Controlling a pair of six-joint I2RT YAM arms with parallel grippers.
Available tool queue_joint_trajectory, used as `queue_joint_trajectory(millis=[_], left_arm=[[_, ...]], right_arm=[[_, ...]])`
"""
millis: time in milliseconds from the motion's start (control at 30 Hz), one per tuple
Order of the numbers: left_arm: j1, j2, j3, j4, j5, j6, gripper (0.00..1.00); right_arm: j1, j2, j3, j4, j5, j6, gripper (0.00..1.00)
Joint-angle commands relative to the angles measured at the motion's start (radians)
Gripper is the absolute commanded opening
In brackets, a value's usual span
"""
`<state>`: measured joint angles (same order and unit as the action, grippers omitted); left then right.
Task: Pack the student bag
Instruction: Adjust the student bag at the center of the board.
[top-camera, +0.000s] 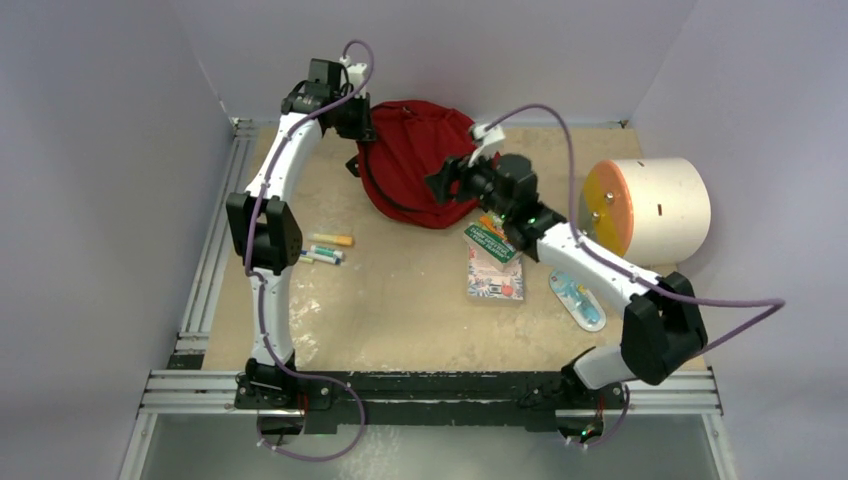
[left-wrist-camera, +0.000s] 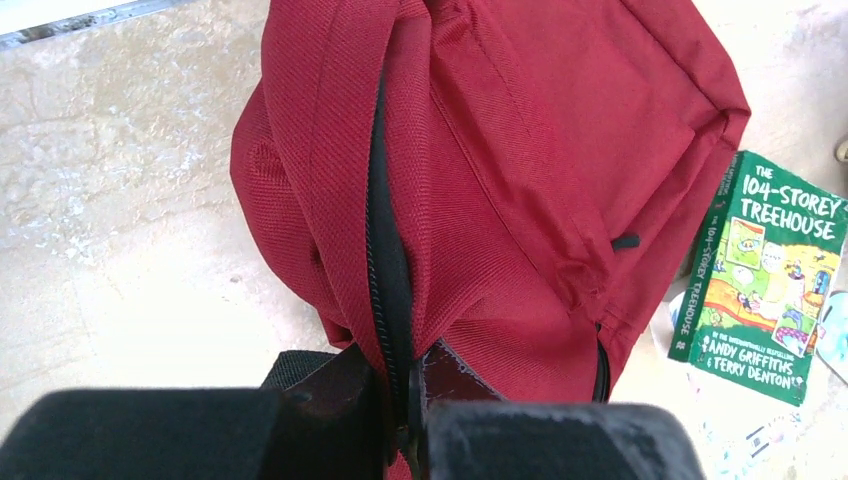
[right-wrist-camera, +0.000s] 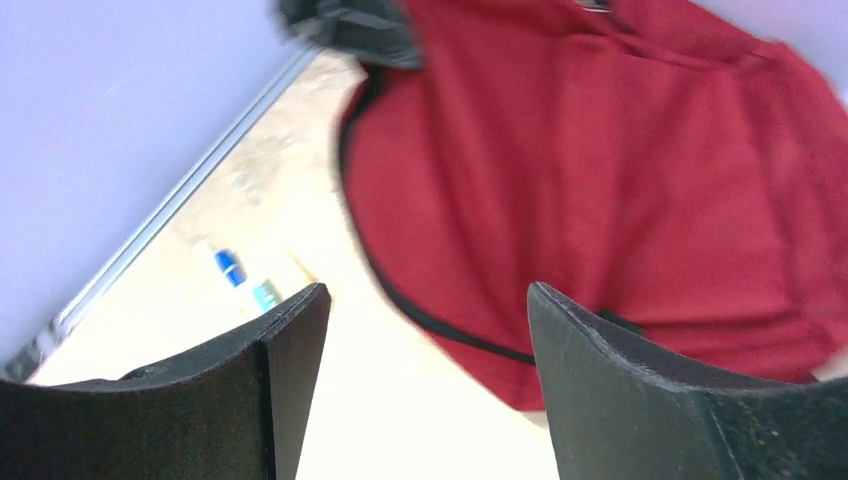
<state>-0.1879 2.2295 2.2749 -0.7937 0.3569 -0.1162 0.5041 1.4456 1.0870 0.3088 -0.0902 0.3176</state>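
At the far middle of the table (top-camera: 400, 320) lies the bag (top-camera: 420, 165), slumped, with the book (left-wrist-camera: 770, 270) just beside its near right corner and the pens (top-camera: 325, 250) well apart to the left. At the bag's far left edge, the left gripper (left-wrist-camera: 410, 385) has its jaws together, pinching the fabric right at the zip (left-wrist-camera: 385, 250). The zip runs away from the fingers as a dark seam between two red folds; whether it is undone at all cannot be told. Over the bag's near side hangs the right gripper (right-wrist-camera: 428, 300), jaws wide apart, nothing between them and touching nothing.

The step in hand looks like getting the bag open so things can go in. To do it well:
- let the left grip serve as the anchor, pulling lightly up and away so the seam is taut rather than bunched
- bring the right jaws down square to the seam, one finger each side of the pull or the free lip, and close only once fabric sits well between the pads
- draw along the zip line, not across it, or the soft cloth will just fold and slip
- stay clear of the book while reaching
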Motion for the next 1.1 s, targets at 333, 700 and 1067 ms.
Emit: queue_joint_trajectory(millis=[333, 700, 1067], left_arm=[[0.002, -0.027, 0.036, 0.008, 0.092, -0.022, 0.0], [0.002, -0.031, 0.058, -0.022, 0.099, -0.019, 0.0], [0.002, -0.037, 0.063, -0.03, 0.121, -0.029, 0.0]], right_arm=[[0.23, 0.179, -0.078, 0.491, -0.06, -0.483, 0.77], [0.283, 0.317, -0.002, 0.371, 0.199, -0.644, 0.82], [0.283, 0.399, 0.032, 0.295, 0.269, -0.673, 0.81]])
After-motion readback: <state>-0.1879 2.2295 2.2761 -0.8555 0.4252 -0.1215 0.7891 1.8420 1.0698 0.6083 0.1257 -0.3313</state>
